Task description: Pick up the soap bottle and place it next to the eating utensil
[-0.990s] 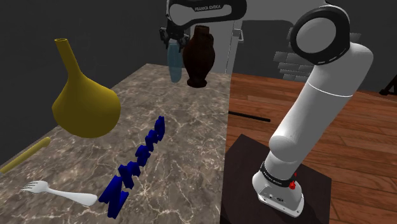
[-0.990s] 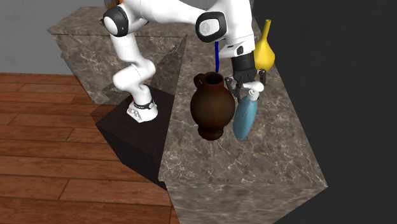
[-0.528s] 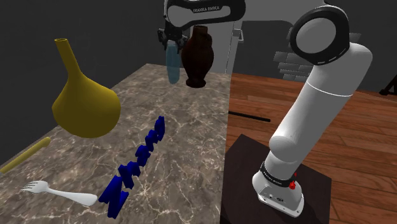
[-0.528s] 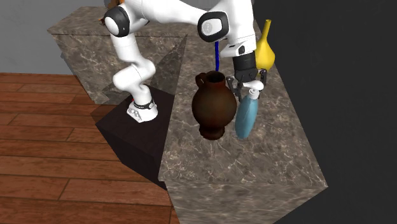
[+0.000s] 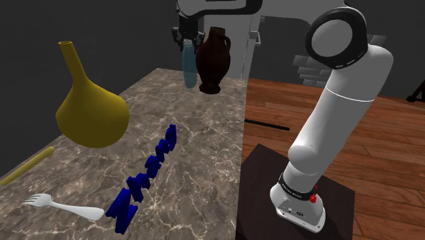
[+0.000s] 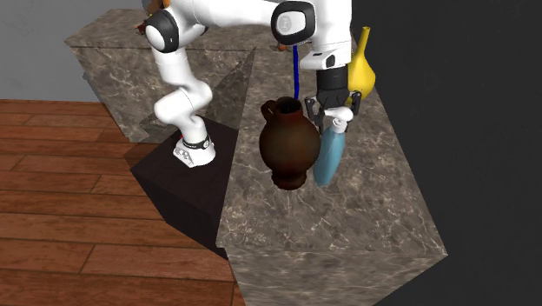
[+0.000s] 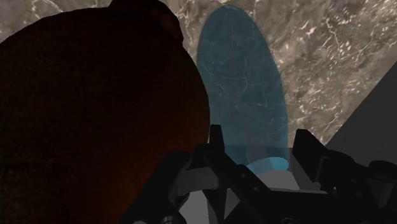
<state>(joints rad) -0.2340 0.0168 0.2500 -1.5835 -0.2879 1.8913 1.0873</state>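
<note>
On the marble counter (image 5: 197, 157), nearest in the shoulder view, lies a white fork (image 5: 58, 204), handle toward a row of blue blocks (image 5: 146, 178). A yellow long-necked vase (image 5: 90, 109) stands beyond. At the far end, the pale blue soap bottle (image 5: 189, 67) is upright, just beside a dark brown jug (image 5: 213, 60). The second exterior view shows the gripper (image 6: 335, 117) clasping the bottle's white cap. The arm arches overhead, hand pointing down.
</note>
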